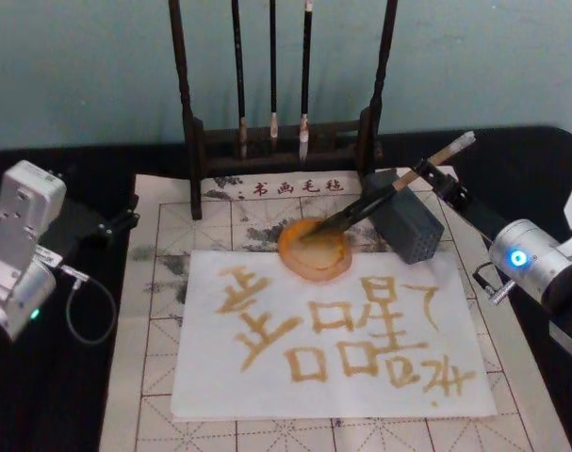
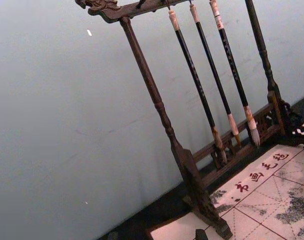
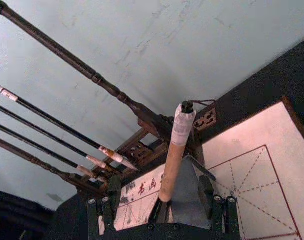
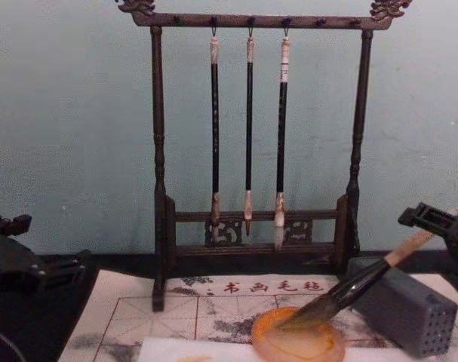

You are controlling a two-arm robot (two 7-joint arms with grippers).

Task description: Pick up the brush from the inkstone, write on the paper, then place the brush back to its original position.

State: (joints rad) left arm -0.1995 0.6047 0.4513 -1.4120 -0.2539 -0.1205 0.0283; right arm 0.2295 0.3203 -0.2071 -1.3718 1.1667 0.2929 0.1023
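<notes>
Right gripper (image 1: 448, 186) sits at the upper part of the brush (image 1: 389, 193) handle, its jaws spread wide on either side of the shaft and apparently not pressing it (the right wrist view shows a gap on both sides). The brush lies slanted, with its dark tip in the orange dish (image 1: 314, 256) and its shaft leaning across the grey block (image 1: 413, 226). The pale end points up and back toward the robot's right, so its long axis runs straight into that gripper. The paper (image 1: 333, 377) just in front of the dish already carries amber strokes, but I judge closing on the handle and picking up the brush comes next. Left gripper (image 1: 111, 226) is parked well apart on the black counter (image 1: 78, 395); it is spread open.
</notes>
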